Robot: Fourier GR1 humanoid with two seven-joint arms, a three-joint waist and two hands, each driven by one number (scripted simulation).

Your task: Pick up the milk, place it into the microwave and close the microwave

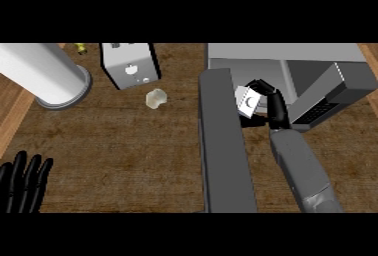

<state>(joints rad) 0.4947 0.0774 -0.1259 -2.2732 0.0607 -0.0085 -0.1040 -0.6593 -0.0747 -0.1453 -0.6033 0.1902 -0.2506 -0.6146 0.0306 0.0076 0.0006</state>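
Here the right hand [272,102] has its fingers curled round the milk [249,101], carrying it at the mouth of the microwave [310,75], beside its open door [224,145]. Next, seemingly: set the milk inside, let go. The left hand [23,181] rests open, lower left.

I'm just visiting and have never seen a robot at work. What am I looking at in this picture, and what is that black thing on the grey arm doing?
You are looking steeply down from the robot's head at a brown kitchen counter. The grey forearm ends in the black right hand, curled round a white milk carton at the mouth of the open microwave. The long grey slab is the microwave's door, swung open. The left hand rests open at the lower left. On the counter also stand a white cylinder and a toaster, with a small pale lump beside it.
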